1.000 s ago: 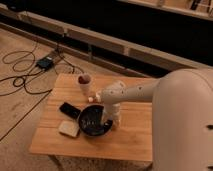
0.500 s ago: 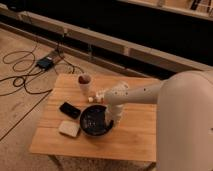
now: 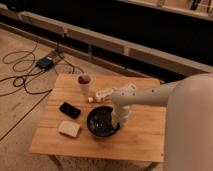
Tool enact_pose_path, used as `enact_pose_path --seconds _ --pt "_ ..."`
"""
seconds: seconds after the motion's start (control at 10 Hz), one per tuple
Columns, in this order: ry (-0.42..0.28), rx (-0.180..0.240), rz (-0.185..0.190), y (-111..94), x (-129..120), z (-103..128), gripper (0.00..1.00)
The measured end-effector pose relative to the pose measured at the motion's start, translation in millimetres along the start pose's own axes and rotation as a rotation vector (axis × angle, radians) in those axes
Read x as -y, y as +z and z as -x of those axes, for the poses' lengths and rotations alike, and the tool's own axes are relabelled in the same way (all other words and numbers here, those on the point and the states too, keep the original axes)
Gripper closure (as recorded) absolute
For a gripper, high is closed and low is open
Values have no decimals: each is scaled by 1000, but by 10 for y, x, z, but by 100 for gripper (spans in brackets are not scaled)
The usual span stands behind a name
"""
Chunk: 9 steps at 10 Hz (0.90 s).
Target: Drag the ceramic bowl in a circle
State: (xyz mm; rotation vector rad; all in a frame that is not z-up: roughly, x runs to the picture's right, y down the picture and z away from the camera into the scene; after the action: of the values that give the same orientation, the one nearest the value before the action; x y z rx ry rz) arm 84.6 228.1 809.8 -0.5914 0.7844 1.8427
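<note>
The ceramic bowl [image 3: 101, 121] is round, dark and glossy with pale speckles inside. It sits on the wooden table [image 3: 140, 140], near the middle. My gripper [image 3: 117, 121] reaches down from the white arm [image 3: 145, 95] and meets the bowl at its right rim. The gripper's tip is partly hidden against the bowl's edge.
A flat black phone [image 3: 70, 110] lies left of the bowl. A pale sponge-like block [image 3: 69, 129] lies at the front left. A white cup [image 3: 84, 84] stands at the back. A small white object [image 3: 102, 93] lies behind the bowl. Cables and a power box [image 3: 45, 62] lie on the floor.
The bowl has slid slightly to the right along the table with the gripper at its rim. The arm has shifted with it.
</note>
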Motion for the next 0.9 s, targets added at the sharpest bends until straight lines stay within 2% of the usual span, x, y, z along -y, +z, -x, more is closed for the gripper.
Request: enact_pose_path --seconds 0.4,0.9 --pt "116 -17 -54 -51 525 17 100" --pt "304 -13 -96 -71 1196 309 100"
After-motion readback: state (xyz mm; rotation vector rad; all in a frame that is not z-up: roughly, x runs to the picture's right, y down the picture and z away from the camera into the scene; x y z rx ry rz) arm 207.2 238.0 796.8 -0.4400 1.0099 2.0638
